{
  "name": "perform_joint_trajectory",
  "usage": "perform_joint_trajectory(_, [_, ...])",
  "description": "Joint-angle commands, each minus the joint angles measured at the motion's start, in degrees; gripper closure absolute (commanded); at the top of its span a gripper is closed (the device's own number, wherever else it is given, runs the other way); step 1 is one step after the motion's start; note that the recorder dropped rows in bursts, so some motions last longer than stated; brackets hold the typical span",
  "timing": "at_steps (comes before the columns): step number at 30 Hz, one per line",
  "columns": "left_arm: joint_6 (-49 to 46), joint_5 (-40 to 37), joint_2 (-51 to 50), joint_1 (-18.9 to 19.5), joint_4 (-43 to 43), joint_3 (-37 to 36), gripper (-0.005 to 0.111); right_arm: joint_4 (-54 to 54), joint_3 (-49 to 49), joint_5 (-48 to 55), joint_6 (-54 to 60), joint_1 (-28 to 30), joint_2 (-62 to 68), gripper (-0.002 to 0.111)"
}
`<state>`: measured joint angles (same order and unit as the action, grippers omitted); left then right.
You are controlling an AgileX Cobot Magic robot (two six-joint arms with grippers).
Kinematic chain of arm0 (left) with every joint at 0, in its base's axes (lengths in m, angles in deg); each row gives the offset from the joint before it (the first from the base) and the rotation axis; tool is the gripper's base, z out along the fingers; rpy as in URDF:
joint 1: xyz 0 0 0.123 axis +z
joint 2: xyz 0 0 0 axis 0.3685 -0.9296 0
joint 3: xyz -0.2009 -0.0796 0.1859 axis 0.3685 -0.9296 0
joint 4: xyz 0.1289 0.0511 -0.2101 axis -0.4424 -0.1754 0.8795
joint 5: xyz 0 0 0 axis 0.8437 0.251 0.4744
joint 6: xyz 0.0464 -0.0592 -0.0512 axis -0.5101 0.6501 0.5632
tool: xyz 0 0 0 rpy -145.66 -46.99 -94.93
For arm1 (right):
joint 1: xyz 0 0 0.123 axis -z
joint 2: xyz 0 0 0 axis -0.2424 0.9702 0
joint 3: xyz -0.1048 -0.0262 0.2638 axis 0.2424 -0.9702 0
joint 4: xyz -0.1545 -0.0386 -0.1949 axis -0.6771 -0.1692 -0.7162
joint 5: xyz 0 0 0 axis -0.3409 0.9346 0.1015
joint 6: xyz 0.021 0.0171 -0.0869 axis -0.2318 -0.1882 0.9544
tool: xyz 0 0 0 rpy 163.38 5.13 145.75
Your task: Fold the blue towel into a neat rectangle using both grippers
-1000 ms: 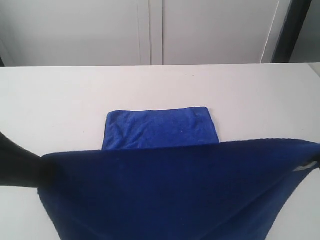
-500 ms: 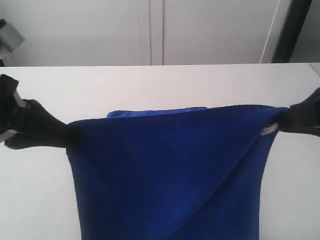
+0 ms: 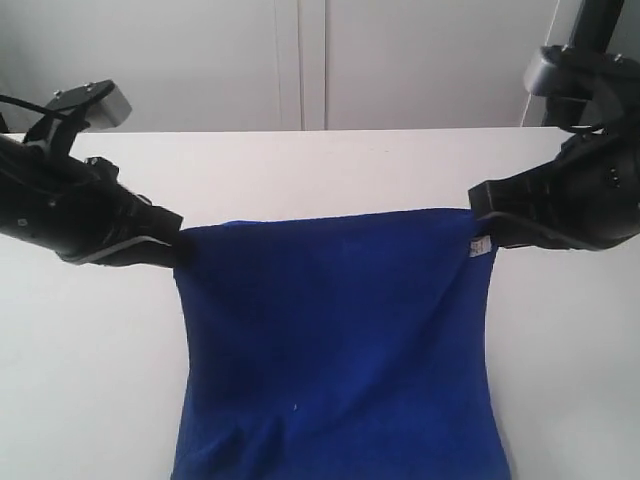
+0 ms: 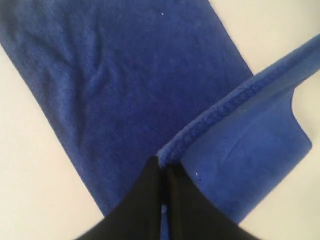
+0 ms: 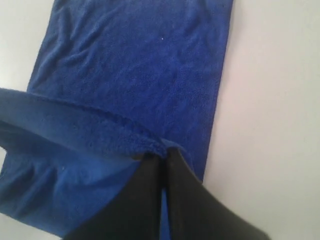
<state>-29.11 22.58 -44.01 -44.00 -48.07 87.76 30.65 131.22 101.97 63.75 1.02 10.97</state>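
The blue towel (image 3: 335,340) hangs stretched between both grippers above the white table, its top edge level and its lower part draping toward the near edge. My left gripper (image 3: 178,250) is shut on the towel's left top corner. My right gripper (image 3: 478,228) is shut on the right top corner, beside a small white tag (image 3: 479,246). In the left wrist view the black fingers (image 4: 150,190) pinch the hemmed edge of the towel (image 4: 110,85), with the lower layer spread flat on the table beneath. The right wrist view shows the same pinch on the towel (image 5: 135,75).
The white table (image 3: 320,165) extends behind and to both sides of the towel. A pale cabinet wall (image 3: 300,60) stands beyond the table's far edge. A dark post (image 3: 598,20) rises at the back right behind the right arm.
Both grippers have carried the held towel edge away from the camera and toward the table's far side, covering the lower layer that showed earlier. The arms have come into view.
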Motion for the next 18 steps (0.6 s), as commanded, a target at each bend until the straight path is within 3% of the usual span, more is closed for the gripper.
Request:
perform_joint_trajectory(1, [-0.72, 1.12, -3.69, 0.1, -1.04, 3.1, 0.107, 0.16, -0.01, -4.43, 0.74, 0.38, 4.61, 0.108])
perform_joint_trajectory(18, [-0.1, 2.58, -14.24, 0.59, -4.12, 13.15, 0.107, 3.42, 4.39, -12.37, 3.75, 0.38, 15.15, 0.108])
